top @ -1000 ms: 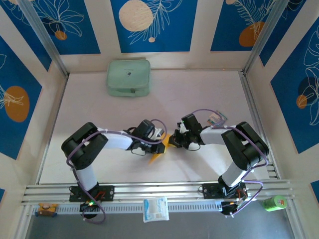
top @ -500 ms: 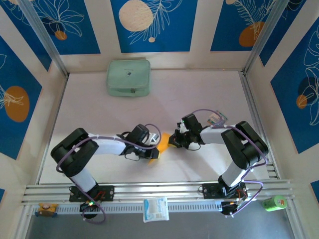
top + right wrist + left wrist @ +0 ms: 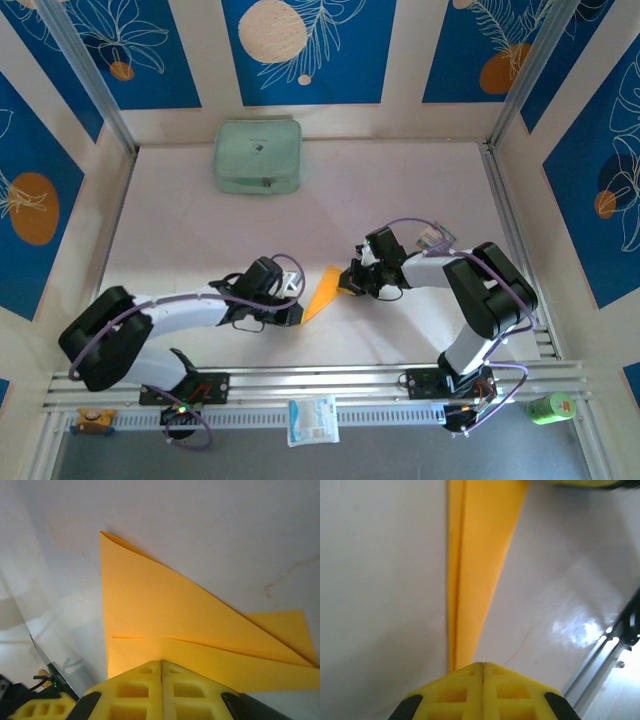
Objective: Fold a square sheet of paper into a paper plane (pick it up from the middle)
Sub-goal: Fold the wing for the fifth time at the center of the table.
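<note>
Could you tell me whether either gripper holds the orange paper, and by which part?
The shut left gripper meets the folded orange-yellow paper plane at its narrow tip, the shut right gripper at its wide end; pinched or pressed cannot be told.

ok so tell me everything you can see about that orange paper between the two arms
The paper plane is thin orange-yellow paper folded into a long, narrow wedge of overlapping layers, with creases running lengthwise. It lies flat on the white table, slanted between the two arms. The shut left gripper meets its narrow pointed end, nearer the bases. The shut right gripper sits at its wider far end. Whether either tip pinches or just presses it, I cannot tell.
</note>
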Robot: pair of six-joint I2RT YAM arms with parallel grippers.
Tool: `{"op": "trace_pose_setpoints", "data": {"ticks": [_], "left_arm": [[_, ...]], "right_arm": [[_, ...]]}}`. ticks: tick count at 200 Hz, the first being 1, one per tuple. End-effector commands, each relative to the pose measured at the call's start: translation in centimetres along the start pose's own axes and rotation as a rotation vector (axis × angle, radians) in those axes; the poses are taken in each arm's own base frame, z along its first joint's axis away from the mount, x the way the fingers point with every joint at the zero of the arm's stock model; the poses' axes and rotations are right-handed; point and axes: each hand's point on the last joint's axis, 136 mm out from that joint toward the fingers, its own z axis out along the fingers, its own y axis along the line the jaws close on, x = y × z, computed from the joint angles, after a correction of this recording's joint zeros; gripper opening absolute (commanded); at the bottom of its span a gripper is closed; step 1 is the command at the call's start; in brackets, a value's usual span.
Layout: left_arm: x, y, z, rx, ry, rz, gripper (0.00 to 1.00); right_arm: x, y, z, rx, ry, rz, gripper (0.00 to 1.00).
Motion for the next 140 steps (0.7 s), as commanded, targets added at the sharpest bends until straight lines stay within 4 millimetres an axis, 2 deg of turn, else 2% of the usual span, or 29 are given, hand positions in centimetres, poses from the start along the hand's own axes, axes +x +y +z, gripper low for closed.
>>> {"op": "trace_pose_setpoints", "data": {"ticks": [1,16,39,76,115,140], "left_arm": [[-2.6,-1.2,-0.7,0.021,-0.087,0.040,0.06],[-3.6,-1.7,-0.3,0.039,-0.090,0.050,0.10],[-3.9,-1.9,1.5,0.059,-0.031,0.054,0.12],[-2.6,0.4,4.2,0.018,0.048,-0.015,0.06],[-0.7,2.4,4.6,-0.016,0.057,-0.087,0.00],[-0.2,3.2,4.6,-0.049,0.061,-0.114,0.00]], "right_arm": [[0.1,-2.4,0.3,0.088,0.000,0.033,0.04],[0.0,-2.4,0.4,0.087,0.000,0.030,0.04],[0.0,-2.3,0.4,0.079,0.007,0.029,0.04],[-0.4,-1.0,0.0,0.043,0.001,0.004,0.05],[-0.9,1.9,-1.3,-0.024,-0.037,-0.078,0.07],[0.3,3.3,-1.4,-0.038,-0.036,-0.121,0.07]]}}
